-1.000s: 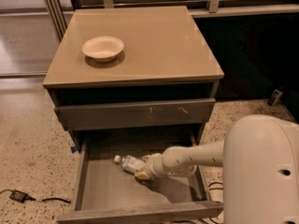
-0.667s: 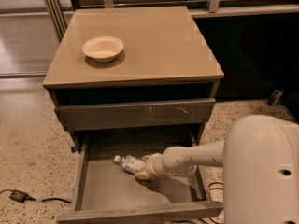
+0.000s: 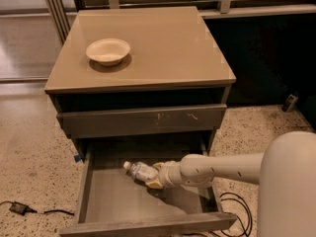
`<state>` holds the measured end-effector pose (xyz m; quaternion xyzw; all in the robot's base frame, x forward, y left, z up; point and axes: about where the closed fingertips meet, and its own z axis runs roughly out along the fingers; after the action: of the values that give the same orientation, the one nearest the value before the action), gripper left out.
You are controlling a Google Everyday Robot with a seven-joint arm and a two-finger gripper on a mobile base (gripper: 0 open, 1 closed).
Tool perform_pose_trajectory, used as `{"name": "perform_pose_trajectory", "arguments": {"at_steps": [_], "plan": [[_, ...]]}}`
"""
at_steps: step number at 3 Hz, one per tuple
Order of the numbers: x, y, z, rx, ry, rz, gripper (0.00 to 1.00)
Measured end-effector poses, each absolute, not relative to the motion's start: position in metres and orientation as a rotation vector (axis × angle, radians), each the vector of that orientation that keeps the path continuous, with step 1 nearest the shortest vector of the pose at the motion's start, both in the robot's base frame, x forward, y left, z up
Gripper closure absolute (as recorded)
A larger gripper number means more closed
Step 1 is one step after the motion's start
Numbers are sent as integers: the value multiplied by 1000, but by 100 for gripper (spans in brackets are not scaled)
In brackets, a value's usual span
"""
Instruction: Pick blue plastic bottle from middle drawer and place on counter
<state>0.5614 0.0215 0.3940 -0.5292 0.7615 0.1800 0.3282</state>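
Observation:
The blue plastic bottle (image 3: 140, 171) lies tilted in the open middle drawer (image 3: 108, 196), with its white cap pointing up and to the left. My gripper (image 3: 154, 176) reaches in from the right on the white arm (image 3: 222, 169). Its fingers sit on either side of the bottle's rear end and are closed on it. The bottle casts a shadow on the drawer floor under it. The glossy tan counter (image 3: 163, 43) tops the cabinet above.
A white bowl (image 3: 108, 51) stands on the counter at the left. The shut drawer above (image 3: 143, 120) has scratch marks on its front. Black cables (image 3: 232, 206) lie on the speckled floor at the right, and a small plug (image 3: 17, 208) at the left.
Almost nothing differs. The gripper and the bottle have moved slightly up and to the right.

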Motion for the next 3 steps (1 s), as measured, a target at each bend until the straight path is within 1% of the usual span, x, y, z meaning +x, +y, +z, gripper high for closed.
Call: {"name": "perform_pose_trajectory", "arguments": {"at_steps": [1, 3], "plan": [[566, -3, 442, -1365, 1922, 479, 100], [581, -68, 577, -1391, 1821, 455, 100]]}}
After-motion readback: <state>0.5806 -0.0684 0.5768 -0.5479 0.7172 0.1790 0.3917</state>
